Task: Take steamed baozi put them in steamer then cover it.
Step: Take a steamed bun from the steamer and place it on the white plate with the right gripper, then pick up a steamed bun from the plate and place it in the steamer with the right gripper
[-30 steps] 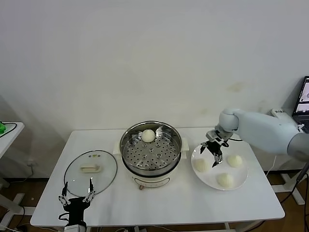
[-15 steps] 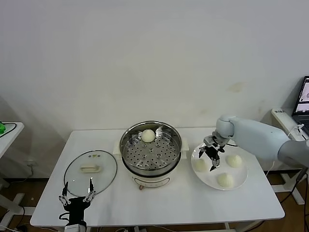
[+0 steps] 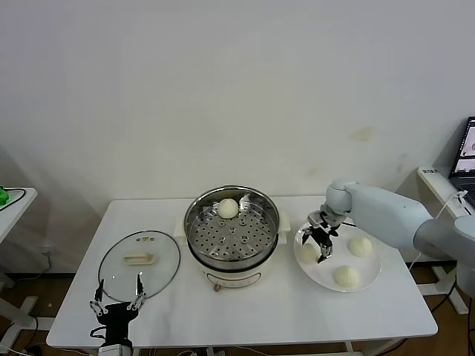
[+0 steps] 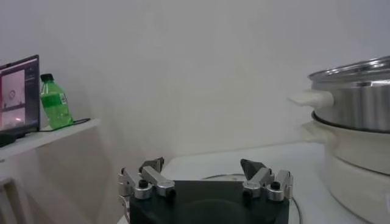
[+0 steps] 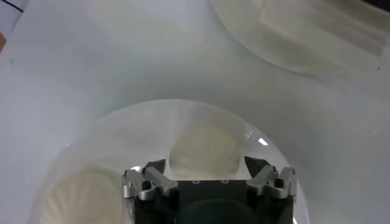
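The steamer (image 3: 231, 236) stands mid-table with one steamed baozi (image 3: 228, 208) on its perforated tray. A white plate (image 3: 371, 276) to its right holds three more baozi. My right gripper (image 3: 318, 245) is down over the plate's left baozi (image 3: 306, 254). In the right wrist view that bun (image 5: 204, 146) lies between the open fingertips (image 5: 156, 165), which stand close beside it on either side. The cover (image 3: 139, 259), a glass lid, lies flat on the table left of the steamer. My left gripper (image 3: 119, 289) is parked open at the table's front edge, just before the lid.
Two other baozi (image 3: 361, 246) (image 3: 346, 276) sit on the plate's right and near sides. The steamer's steel wall (image 4: 359, 91) rises near the left gripper (image 4: 204, 167). A green bottle (image 4: 55, 103) stands on a side shelf. A laptop (image 3: 467, 157) is at far right.
My right gripper has come down and slightly left onto the plate's left baozi, and its jaws have narrowed around it. The left arm has not moved.
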{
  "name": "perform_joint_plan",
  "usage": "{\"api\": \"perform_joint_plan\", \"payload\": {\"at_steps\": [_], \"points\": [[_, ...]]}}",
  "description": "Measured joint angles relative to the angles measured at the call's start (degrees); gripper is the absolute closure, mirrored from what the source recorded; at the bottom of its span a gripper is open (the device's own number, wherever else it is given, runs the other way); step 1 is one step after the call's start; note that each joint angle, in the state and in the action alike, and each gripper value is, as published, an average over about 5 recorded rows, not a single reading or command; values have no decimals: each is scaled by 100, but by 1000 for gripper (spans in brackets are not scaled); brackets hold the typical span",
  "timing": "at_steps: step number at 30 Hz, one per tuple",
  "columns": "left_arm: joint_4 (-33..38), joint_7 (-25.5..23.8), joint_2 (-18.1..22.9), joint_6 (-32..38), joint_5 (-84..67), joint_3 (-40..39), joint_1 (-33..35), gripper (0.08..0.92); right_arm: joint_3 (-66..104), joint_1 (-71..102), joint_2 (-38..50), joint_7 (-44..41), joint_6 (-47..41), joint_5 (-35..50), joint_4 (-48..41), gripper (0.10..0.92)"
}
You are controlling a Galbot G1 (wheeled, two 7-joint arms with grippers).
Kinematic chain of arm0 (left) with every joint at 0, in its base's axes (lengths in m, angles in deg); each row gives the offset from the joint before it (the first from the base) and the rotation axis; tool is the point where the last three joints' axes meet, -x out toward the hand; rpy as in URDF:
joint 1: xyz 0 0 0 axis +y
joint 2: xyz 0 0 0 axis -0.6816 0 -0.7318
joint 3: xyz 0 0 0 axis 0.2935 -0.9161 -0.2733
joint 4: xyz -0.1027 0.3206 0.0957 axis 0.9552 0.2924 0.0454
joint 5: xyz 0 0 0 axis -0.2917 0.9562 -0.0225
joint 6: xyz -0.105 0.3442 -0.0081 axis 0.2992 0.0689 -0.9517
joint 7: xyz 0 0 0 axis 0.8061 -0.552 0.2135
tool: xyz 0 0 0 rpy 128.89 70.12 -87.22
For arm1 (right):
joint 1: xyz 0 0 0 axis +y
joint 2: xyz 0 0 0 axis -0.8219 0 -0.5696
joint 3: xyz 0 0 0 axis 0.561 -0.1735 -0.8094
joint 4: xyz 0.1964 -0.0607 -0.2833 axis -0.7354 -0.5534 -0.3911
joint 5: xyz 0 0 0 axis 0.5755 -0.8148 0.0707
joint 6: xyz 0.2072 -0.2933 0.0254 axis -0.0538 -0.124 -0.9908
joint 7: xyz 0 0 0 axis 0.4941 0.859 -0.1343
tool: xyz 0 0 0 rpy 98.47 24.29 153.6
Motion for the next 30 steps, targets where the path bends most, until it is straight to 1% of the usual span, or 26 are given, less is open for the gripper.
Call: {"api": "perform_joint_plan", "payload": {"at_steps": [4, 7, 10, 14, 20, 30], "points": [[1, 2, 6, 0, 2, -8, -1, 177, 7, 5, 46, -1, -21, 6, 33, 483], [10, 3, 11, -1, 8, -20, -4, 177, 15, 8, 74, -1, -27, 14, 54, 543], [21, 5, 14, -2, 14, -27, -4, 177, 25, 8, 90, 1, -36, 42, 72, 579], [29, 7, 12, -4, 15, -28, 2, 177, 48, -9, 109, -1, -41, 70, 112, 591], [38, 10, 9, -21, 16, -28, -1, 177, 38, -177, 175, -23, -45, 162, 148, 588], [25, 9, -10, -45, 24, -93, -71, 177, -223, -1029, 122, -61, -123, 511, 221, 584]]}}
